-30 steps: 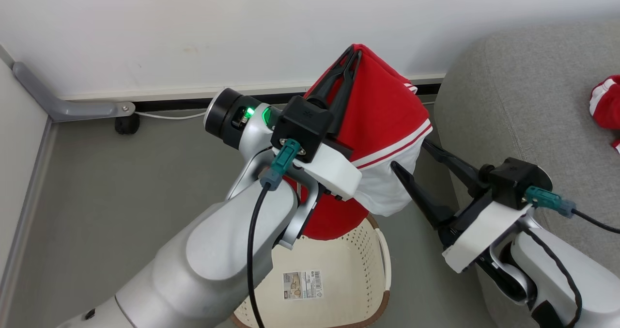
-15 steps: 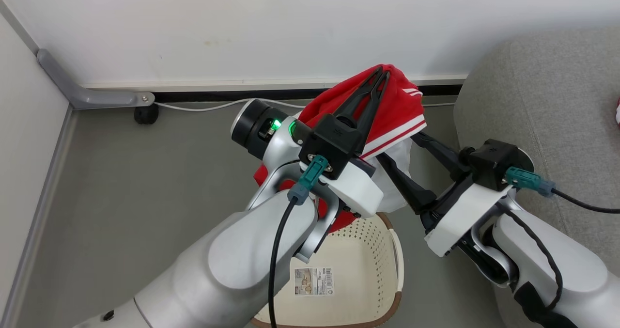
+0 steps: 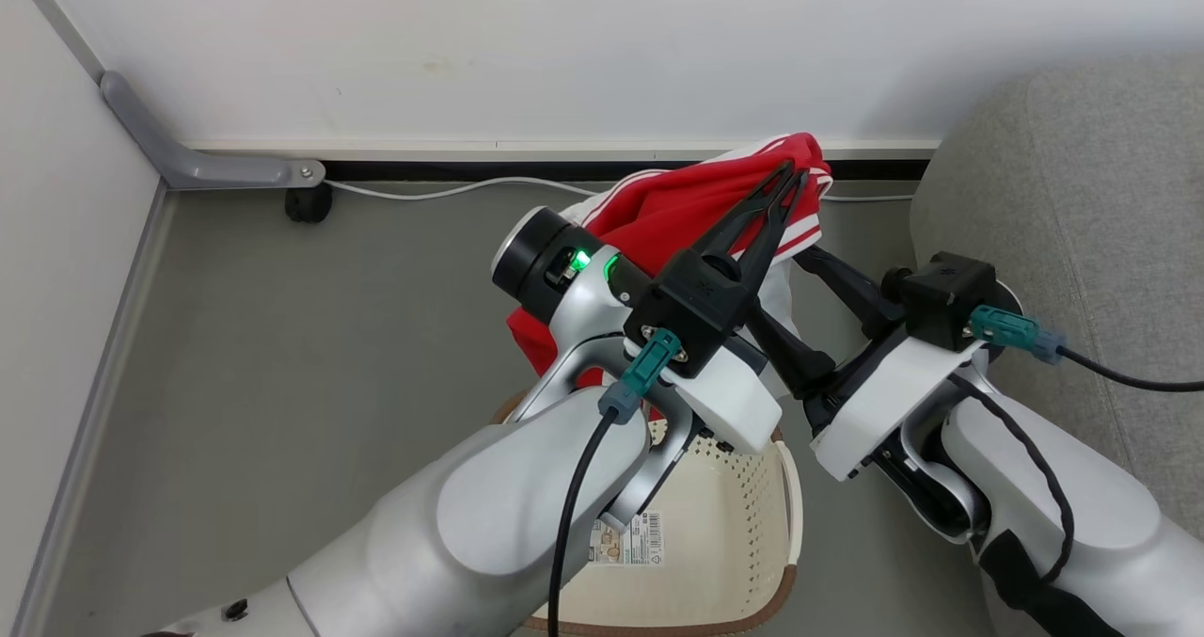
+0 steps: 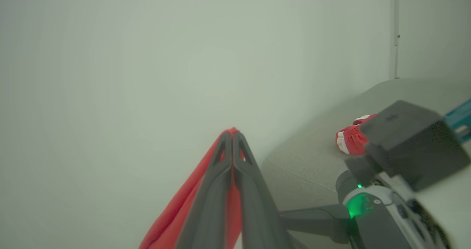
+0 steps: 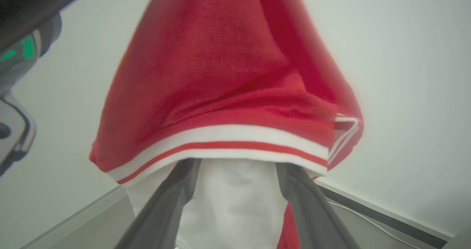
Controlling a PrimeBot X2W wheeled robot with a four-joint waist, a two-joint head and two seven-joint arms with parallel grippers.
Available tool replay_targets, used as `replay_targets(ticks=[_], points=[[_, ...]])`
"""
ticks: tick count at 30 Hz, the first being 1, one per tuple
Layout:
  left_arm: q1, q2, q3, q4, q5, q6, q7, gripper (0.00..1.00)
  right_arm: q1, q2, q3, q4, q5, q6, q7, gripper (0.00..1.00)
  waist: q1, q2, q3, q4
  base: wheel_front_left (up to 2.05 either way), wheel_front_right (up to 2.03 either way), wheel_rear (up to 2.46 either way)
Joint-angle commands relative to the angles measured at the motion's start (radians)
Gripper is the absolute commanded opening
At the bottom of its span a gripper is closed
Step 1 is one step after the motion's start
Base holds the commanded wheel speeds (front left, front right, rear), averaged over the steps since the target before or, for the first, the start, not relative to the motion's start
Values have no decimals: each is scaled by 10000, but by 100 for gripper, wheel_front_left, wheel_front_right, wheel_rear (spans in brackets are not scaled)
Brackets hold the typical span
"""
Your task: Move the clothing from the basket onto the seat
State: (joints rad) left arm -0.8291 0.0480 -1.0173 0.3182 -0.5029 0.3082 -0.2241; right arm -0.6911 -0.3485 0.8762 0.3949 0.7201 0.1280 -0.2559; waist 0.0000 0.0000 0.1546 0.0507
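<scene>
One pale forearm (image 3: 508,524) across the basket (image 3: 743,510), white cable (image 3: 423,192) behind the clothing (image 3: 677,214).

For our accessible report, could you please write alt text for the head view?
The left tool is shut on a red garment with white stripes, held up over the cream basket. The right tool, spread open, reaches at the garment's white part, and the grey seat lies at the right edge.

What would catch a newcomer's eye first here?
A bright red garment hangs clear of the basket, pinched in the left gripper, jaws shut. The right gripper stands open, its jaws either side of the white lining under the striped hem. Another red piece lies on the grey seat.
</scene>
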Motion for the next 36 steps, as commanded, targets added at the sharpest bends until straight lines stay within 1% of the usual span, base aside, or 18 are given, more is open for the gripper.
replay_targets(ticks=[1, 2, 3, 12, 20, 21, 22, 23, 27, 31, 36], points=[[-503, 36, 202, -201, -95, 4, -117, 0, -129, 80, -106, -82, 36, 27, -59, 91, 0, 0, 20, 36, 0, 0, 0], [-502, 33, 159, -192, -131, 13, -131, 0, -123, 120, -156, -34, 58, 27, -59, 55, 0, 0, 24, 48, 0, 0, 0], [-498, 31, 123, -182, -168, 26, -145, 0, -130, 158, -247, -23, 43, 27, -59, 0, 0, 0, 33, 55, 0, 0, 0], [-512, 24, -109, -62, -508, 176, -258, 0, 30, 192, -636, -104, 8, 27, -59, 0, 0, 0, 66, 23, 0, 0, 0], [-325, 23, -151, 290, -697, 222, -340, 0, 438, 86, -1202, -644, -246, 27, -59, 0, 0, 0, 69, -154, 0, 0, 0], [-283, 23, -139, 349, -712, 214, -347, 24, 492, 77, -1273, -688, -278, 27, -59, 0, 0, 0, 65, -175, 0, 0, 0], [-239, 23, -120, 396, -728, 195, -353, 78, 544, 74, -1351, -730, -308, 27, -59, 0, 0, 0, 59, -195, 0, 0, 0], [-197, 23, -100, 451, -737, 177, -359, 100, 587, 68, -1431, -769, -332, 27, -59, 0, 0, 0, 54, -216, 0, 0, 0], [-10, 23, 13, 623, -707, 92, -371, 100, 757, 62, -1796, -983, -497, 27, -59, 0, 0, 0, 18, -328, 0, 0, 0], [269, 23, 167, 687, -648, -122, -374, 100, 926, 46, -2283, -1209, -669, 27, -59, 0, 0, 0, -37, -480, 0, 0, 0], [651, 23, 320, 868, -675, -664, -375, 100, 1026, -25, -3023, -1535, -845, 27, -59, 0, 0, 0, -93, -743, 0, 0, 0]])
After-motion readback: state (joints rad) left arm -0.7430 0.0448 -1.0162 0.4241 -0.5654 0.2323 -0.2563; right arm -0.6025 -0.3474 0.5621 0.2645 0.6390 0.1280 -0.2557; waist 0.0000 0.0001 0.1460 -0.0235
